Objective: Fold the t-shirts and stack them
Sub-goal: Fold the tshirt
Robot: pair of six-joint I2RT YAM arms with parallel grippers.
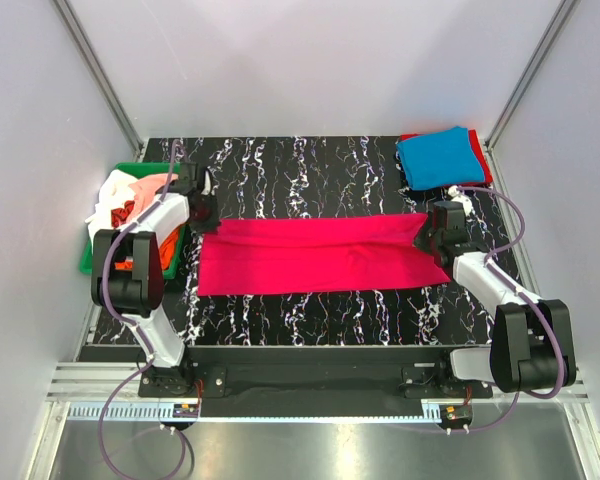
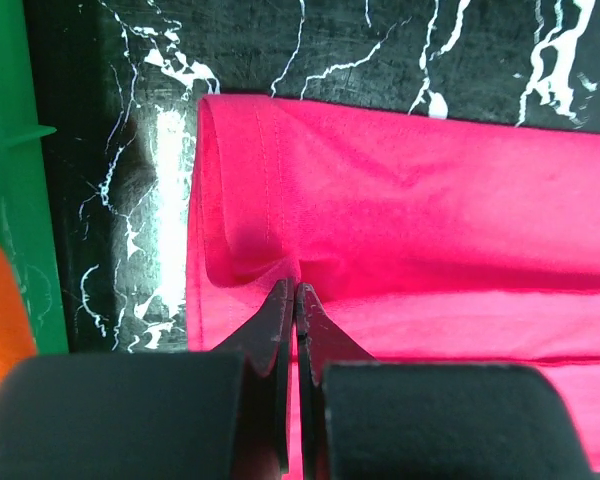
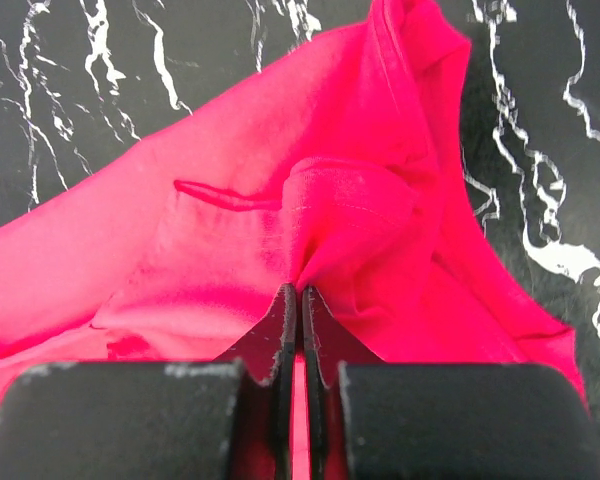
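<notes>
The magenta t-shirt [image 1: 320, 255] lies spread lengthwise. The left gripper [image 2: 295, 292] pinches its left edge, the right gripper [image 3: 298, 292] its bunched right end.

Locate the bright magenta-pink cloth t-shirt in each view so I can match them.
Top external: the bright magenta-pink cloth t-shirt lies as a long band across mid-table.
Left wrist: its stitched end fills centre and right, pinched by the left gripper.
Right wrist: bunched, filling most of the frame, pinched by the right gripper.
Shared landmark: the black white-veined marble tabletop around it.
</notes>
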